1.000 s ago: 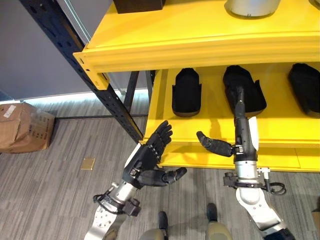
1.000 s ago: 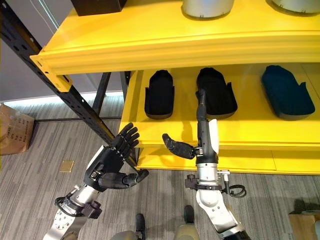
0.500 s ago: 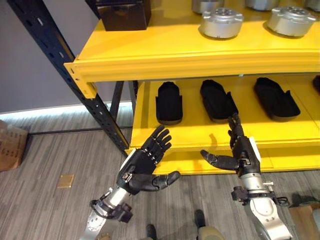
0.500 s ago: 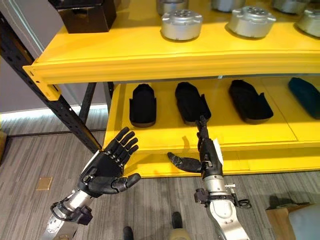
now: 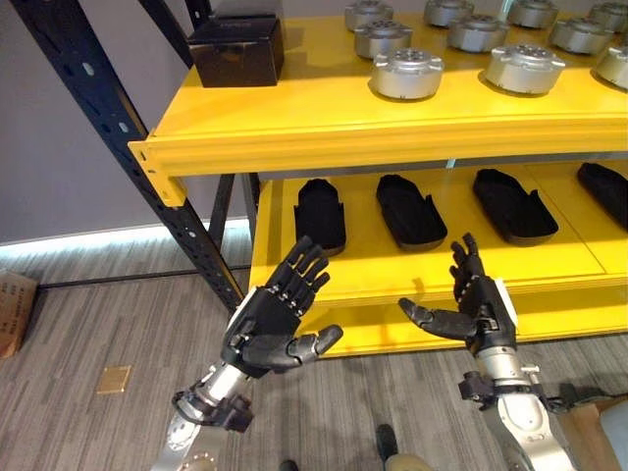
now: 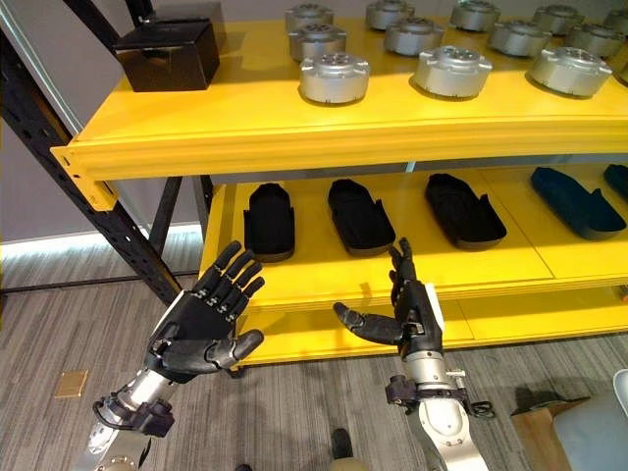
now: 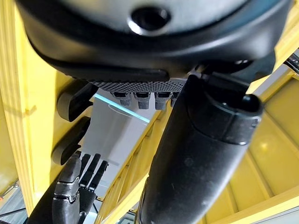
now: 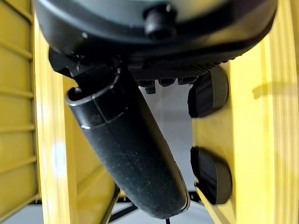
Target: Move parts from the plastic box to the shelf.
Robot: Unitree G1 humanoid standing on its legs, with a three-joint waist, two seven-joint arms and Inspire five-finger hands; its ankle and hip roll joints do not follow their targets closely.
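Yellow shelf point(image 5: 324, 123) is filling your view, hands empty.
Your camera is tilting up, revealing silver parts point(image 5: 406, 74); left hand point(image 5: 270, 319) and right hand point(image 5: 476, 299) are hovering spread, so you're fetching another.

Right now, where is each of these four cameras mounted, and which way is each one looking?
Left eye view: on the head, looking down at the yellow shelf; the left arm rises, left hand and right hand open.
Right eye view: beside it on the head, same scene; silver round parts above, black parts below.
Left wrist view: on the left wrist, looking along the thumb at the shelf's black parts.
Right wrist view: on the right wrist, looking past its thumb at the black parts.
Shared: both wrist views show black parts seen from the head.
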